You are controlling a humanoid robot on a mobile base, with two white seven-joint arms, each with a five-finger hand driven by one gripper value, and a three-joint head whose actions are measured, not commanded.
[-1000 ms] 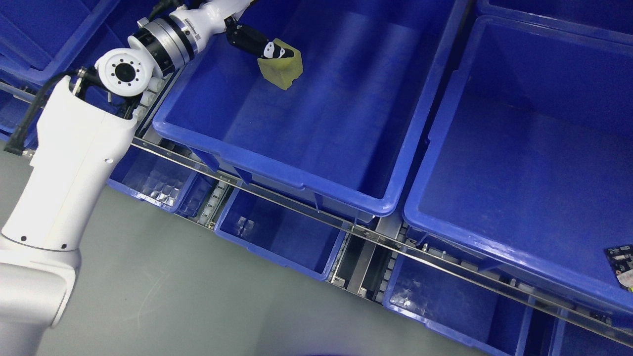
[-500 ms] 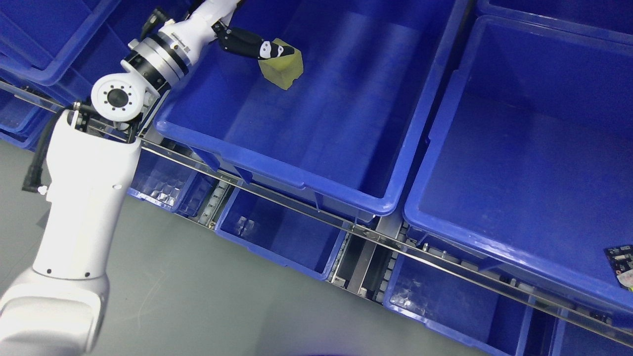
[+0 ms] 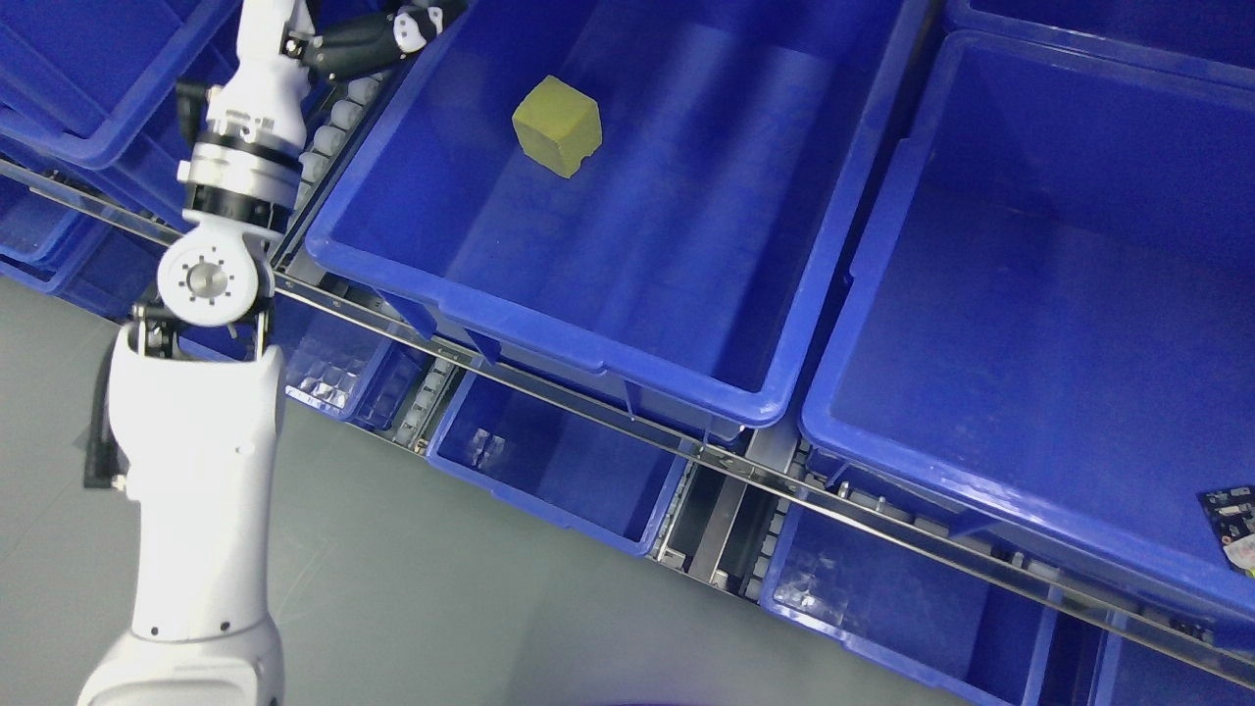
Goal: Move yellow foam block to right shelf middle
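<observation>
The yellow foam block (image 3: 557, 126) rests alone on the floor of a large blue bin (image 3: 569, 368), near the bin's far left corner. My left hand (image 3: 392, 34) is at the top edge, left of the bin's rim and clear of the block. Its dark fingers (image 3: 353, 49) are stretched out and hold nothing. The white left arm (image 3: 196, 461) rises from the lower left. No right arm shows.
A second large blue bin (image 3: 833, 431) stands to the right of the first. Smaller blue bins (image 3: 549, 490) sit on the shelf level below, behind a metal rail (image 3: 686, 446). A small dark card (image 3: 1233, 525) lies at the right edge. Grey floor fills the lower left.
The left hand let go of the yellow block and drew back up and to the left, out of the bin. The block stays where it was.
</observation>
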